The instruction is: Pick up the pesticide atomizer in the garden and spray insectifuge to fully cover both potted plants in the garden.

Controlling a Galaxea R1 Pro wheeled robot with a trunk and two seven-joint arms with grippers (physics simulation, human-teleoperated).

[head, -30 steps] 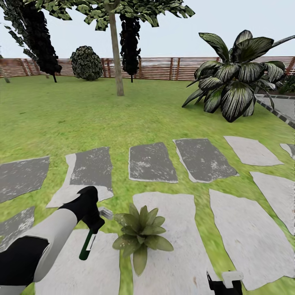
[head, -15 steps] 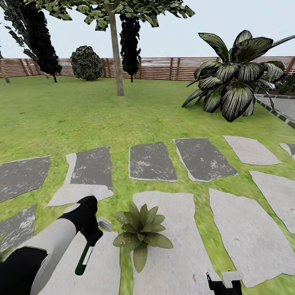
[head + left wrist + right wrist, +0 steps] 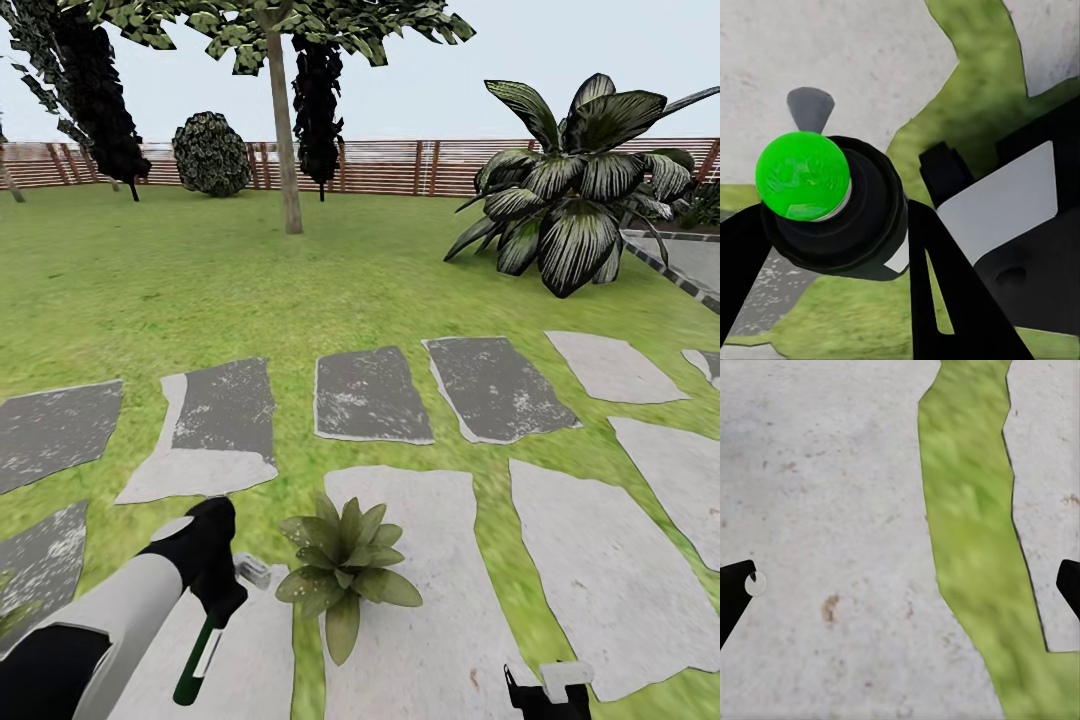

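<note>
Nearest the camera in the head view, the robot's left arm reaches in from the lower left. Its left gripper [image 3: 222, 592] has its fingers pinching the pesticide atomizer [image 3: 196, 660] just under the trigger head, so the dark-green bottle hangs down and back toward the robot. The left wrist view looks down on the bottle's bright green top [image 3: 802, 176], with the two dark fingers [image 3: 941, 300] clamped on either side.

At the lower right edge the right gripper [image 3: 548, 694] hangs low over a pale slab. In the right wrist view its fingers [image 3: 735, 589] sit at opposite edges of the picture — spread wide, holding nothing, with bare stone and a strip of grass between them.

Just beside the left gripper sits one potted plant [image 3: 343, 578], a low rosette of pointed green leaves on a light stepping stone [image 3: 420, 620]; its pot is hidden under the leaves. The gripper is near the closest leaves but not touching them, so spraying looks ready to start.

Farther out lie darker stepping stones [image 3: 370, 395] set in the lawn [image 3: 200, 290]. Beyond them stand a large striped-leaf plant [image 3: 570, 190], a slim tree trunk [image 3: 283, 130], a round bush [image 3: 211, 153] and — at the back — a brown slatted fence [image 3: 400, 165].
</note>
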